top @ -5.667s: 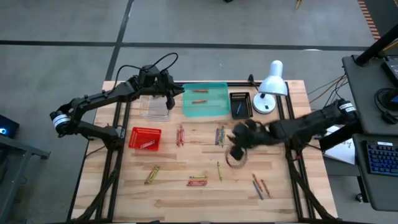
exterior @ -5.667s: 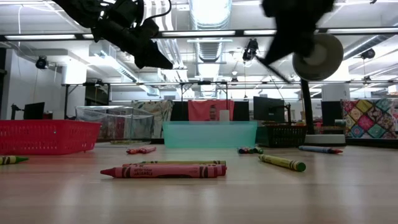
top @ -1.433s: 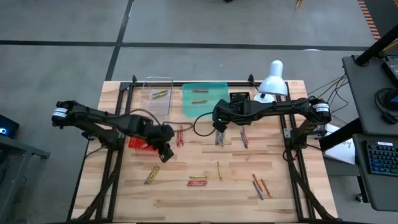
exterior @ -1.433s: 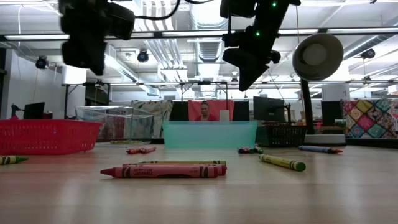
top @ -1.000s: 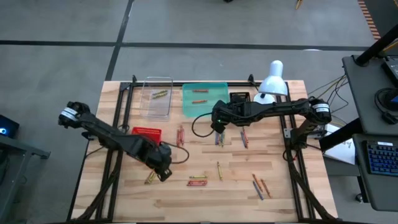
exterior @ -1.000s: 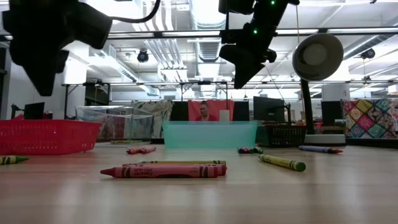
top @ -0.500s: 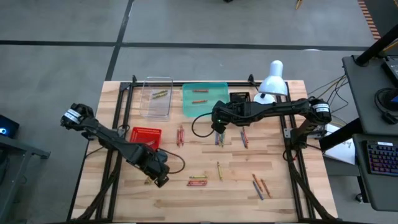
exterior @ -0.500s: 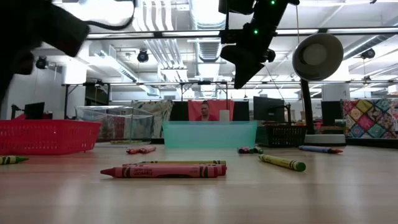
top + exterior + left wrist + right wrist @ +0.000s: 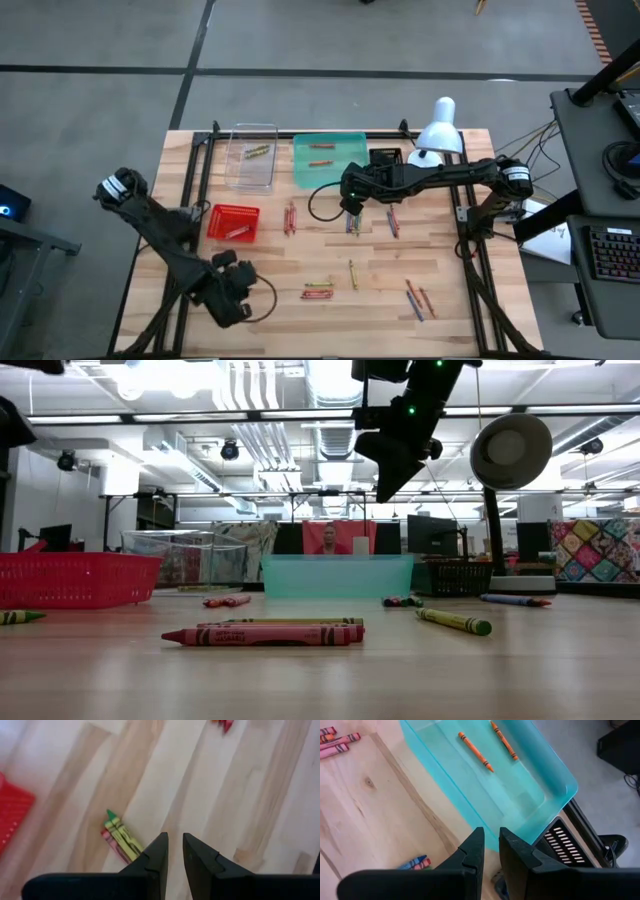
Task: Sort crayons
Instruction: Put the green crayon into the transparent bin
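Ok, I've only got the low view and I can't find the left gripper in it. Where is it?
Observer: The left gripper is over the left part of the table, towards the low camera's side, right by a small bunch of green and red crayons.
Operator: Is it carrying anything?
Observer: No. Its jaws stand slightly apart with only bare table between them.
Operator: And what's inside the teal tray?
Observer: Two orange crayons lie in the teal tray. The right gripper hovers by its near wall, empty.
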{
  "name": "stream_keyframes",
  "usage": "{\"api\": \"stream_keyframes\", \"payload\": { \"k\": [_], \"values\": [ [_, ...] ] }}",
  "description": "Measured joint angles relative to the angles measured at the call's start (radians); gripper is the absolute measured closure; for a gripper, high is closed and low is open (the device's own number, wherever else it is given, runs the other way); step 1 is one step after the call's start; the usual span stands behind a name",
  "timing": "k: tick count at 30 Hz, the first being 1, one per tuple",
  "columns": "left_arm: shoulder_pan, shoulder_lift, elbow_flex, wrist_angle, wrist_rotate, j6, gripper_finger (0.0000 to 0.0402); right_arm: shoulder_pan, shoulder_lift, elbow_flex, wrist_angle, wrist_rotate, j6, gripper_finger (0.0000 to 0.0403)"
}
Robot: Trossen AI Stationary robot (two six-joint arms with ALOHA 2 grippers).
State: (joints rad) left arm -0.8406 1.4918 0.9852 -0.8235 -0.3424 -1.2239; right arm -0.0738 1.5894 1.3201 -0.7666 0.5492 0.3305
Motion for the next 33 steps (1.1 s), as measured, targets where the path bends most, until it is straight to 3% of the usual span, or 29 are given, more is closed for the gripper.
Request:
{"api": "stream_keyframes", "payload": {
  "k": [3,11,21,33],
  "values": [
    [-0.018,0.0,0.0,0.001,-0.061,-0.021,0.0359,0.005,0.0,0.0,0.0,0.0,0.01,0.0353],
    [-0.018,0.0,0.0,-0.006,-0.095,-0.024,0.0338,0.042,0.0,-0.005,-0.005,-0.001,0.01,0.0353],
    [-0.018,0.0,0.0,-0.043,-0.094,-0.042,0.03,0.056,0.0,-0.005,-0.006,-0.001,0.009,0.0353],
    [-0.018,0.0,-0.002,-0.041,-0.094,-0.05,0.0297,0.056,0.0,-0.011,-0.006,0.0,0.017,0.0353]
  ]
}}
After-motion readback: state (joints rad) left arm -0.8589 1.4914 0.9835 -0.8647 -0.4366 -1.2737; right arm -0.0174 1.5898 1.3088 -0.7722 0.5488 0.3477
